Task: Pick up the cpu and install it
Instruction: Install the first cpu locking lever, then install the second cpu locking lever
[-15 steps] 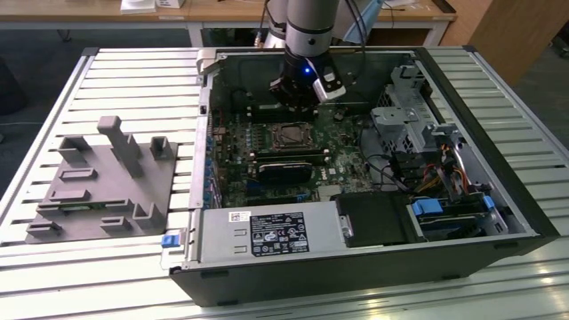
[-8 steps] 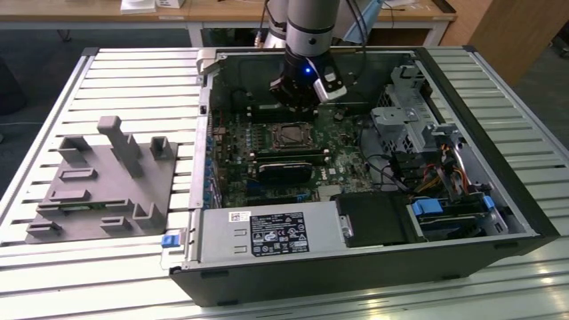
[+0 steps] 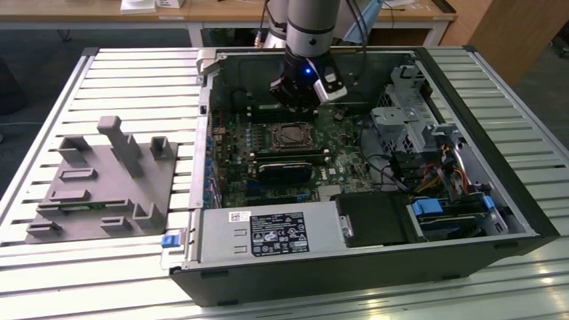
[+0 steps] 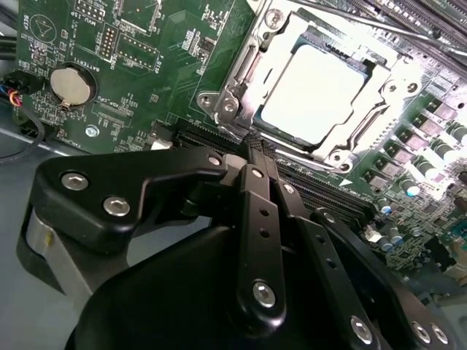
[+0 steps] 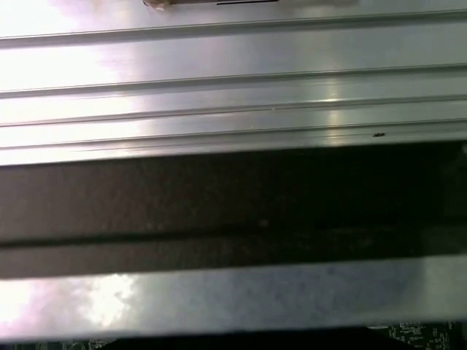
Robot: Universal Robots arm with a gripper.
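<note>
- Tabletop (image 3: 116, 73) of ribbed silver metal slats carries everything; at its 9 o'clock side in the exterior view stands a grey plastic fixture block (image 3: 102, 180) with upright pegs and slots.
- Black open-sided computer case (image 3: 356, 267) lies flat across the middle, a silver power supply box (image 3: 266, 233) at its 6 o'clock edge.
- Green printed motherboard (image 4: 175, 58) covers the case floor; a round silver coin battery (image 4: 71, 84) sits on it, well apart from the socket.
- Grey robot arm (image 3: 311, 27) reaches down from 12 o'clock, its black linked gripper (image 4: 255, 146) hovering just beside the socket's near edge in the second wrist view.
- Jaws look drawn together with nothing between them.
- Silver hinged socket frame (image 4: 233, 95) stands with its window around the chip.
- Flat square cpu with a silvery-grey metal lid (image 4: 314, 91) already lies inside that frame; in the exterior view it is the dark-rimmed square (image 3: 290, 137) at the board's centre, at 6 o'clock from the gripper.
- Judged from this, seating is the point to watch: the chip should lie flat and square, edges parallel to the frame, with no corner riding up and no downward force applied.
</note>
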